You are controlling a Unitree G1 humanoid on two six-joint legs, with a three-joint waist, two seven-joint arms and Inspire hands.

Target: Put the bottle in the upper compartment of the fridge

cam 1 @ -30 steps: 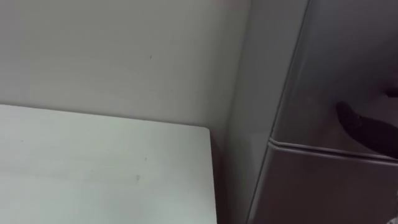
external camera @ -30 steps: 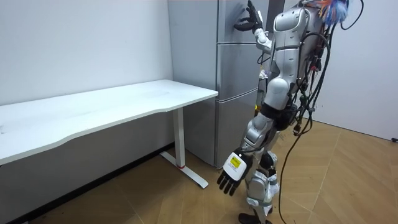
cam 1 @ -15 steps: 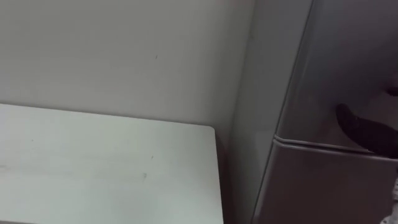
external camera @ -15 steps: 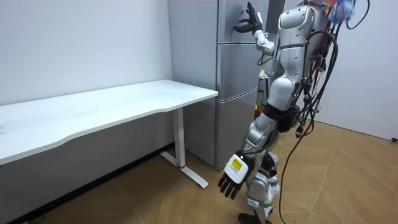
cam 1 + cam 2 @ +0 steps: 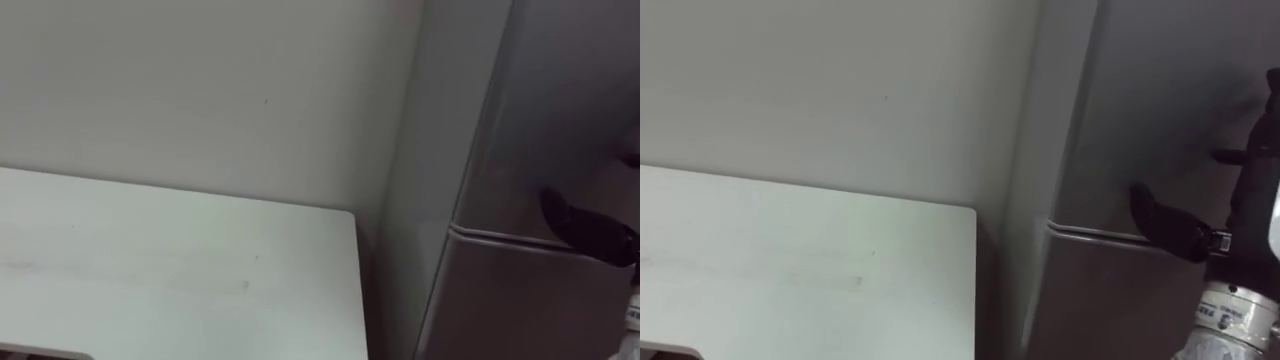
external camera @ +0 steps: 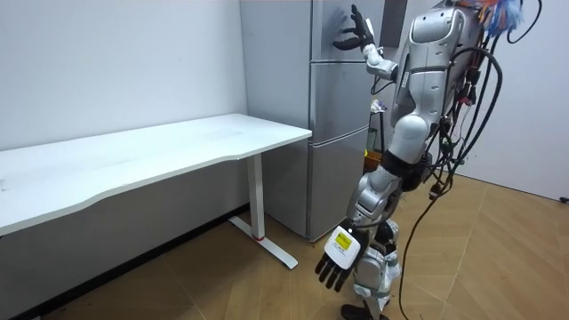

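Note:
The grey fridge (image 6: 338,133) stands in the corner with all three doors closed. Its upper door (image 5: 560,110) meets the middle door (image 5: 520,300) at a seam. My right hand (image 6: 356,31) is raised against the upper door, fingers spread and open, holding nothing. Its dark thumb (image 5: 585,222) lies just above the seam, and the right hand (image 5: 1170,228) comes in from the right edge of the right eye view. My left hand (image 6: 338,255) hangs open beside my legs, low over the floor, empty.
A long white desk (image 6: 178,147) stands against the wall to the left of the fridge; its corner (image 5: 330,225) nearly touches the fridge's side. I stand on wooden floor (image 6: 267,293) right before the fridge.
My body has leaned a little towards the room view's right and the left hand has moved slightly. The eye views have shifted slightly. The right hand stays on the upper door.

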